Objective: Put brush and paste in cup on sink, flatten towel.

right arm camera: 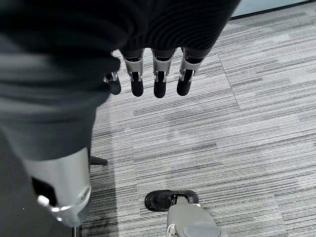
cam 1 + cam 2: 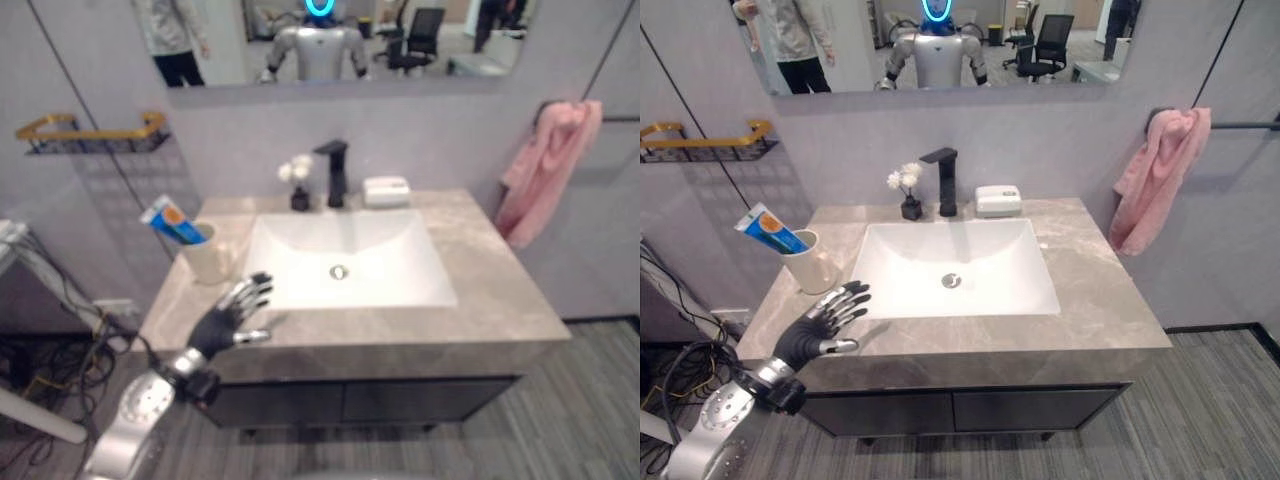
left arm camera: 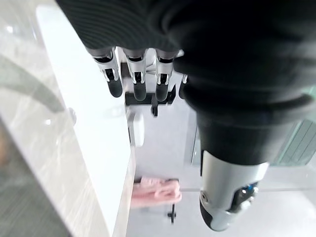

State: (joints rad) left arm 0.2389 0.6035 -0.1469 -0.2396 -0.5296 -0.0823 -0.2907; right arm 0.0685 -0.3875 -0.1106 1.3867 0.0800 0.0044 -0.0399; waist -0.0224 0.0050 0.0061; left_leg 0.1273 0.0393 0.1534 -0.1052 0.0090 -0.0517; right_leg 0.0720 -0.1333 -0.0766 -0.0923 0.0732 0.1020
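Observation:
A beige cup (image 2: 812,262) stands on the left of the marble counter (image 2: 1090,300). A blue-and-white paste tube (image 2: 770,230) leans out of it to the left. My left hand (image 2: 820,325) hovers over the counter's front left edge, just in front of the cup, open with its fingers (image 3: 138,79) spread and holding nothing. A pink towel (image 2: 1155,175) hangs bunched on a bar on the right wall. My right hand (image 1: 158,74) hangs open over the grey carpet, fingers straight and empty.
A white basin (image 2: 955,265) fills the counter's middle. Behind it stand a black faucet (image 2: 945,180), a small vase of white flowers (image 2: 908,195) and a white box (image 2: 997,200). A gold shelf (image 2: 95,132) is on the left wall. The mirror reflects a person.

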